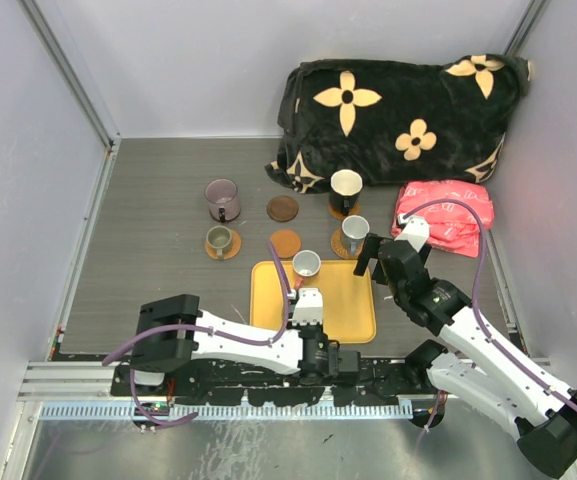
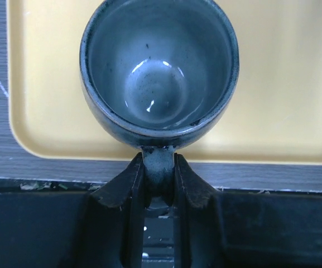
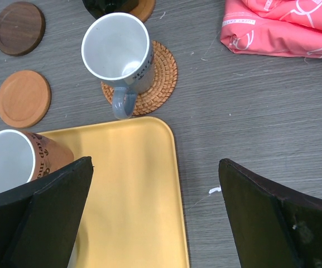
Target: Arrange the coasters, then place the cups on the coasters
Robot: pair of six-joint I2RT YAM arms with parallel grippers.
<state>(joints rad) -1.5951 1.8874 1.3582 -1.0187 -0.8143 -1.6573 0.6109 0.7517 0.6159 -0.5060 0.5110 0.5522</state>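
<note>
My L claw [image 2: 159,174]: clamped on grey cup [image 2: 159,72] handle.
R claw [image 3: 155,167]: jaws apart.
Done: 3 cups [image 1: 355,232] on coasters [image 1: 340,246].
Left: 2 bare coasters [image 1: 285,243] fwd of L claw.

The grey wood-grain table [image 1: 148,220] carries a yellow tray [image 1: 348,305] at six o'clock. A dark brown coaster [image 1: 283,208] and an orange-brown coaster [image 1: 285,243] lie near centre, a purple mug [image 1: 222,198] at ten, a black flowered blanket [image 1: 398,110] at one, and a pink packet [image 1: 448,215] at three.

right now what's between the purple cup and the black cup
A bare dark brown coaster sits there, clearest in the top view.
</note>
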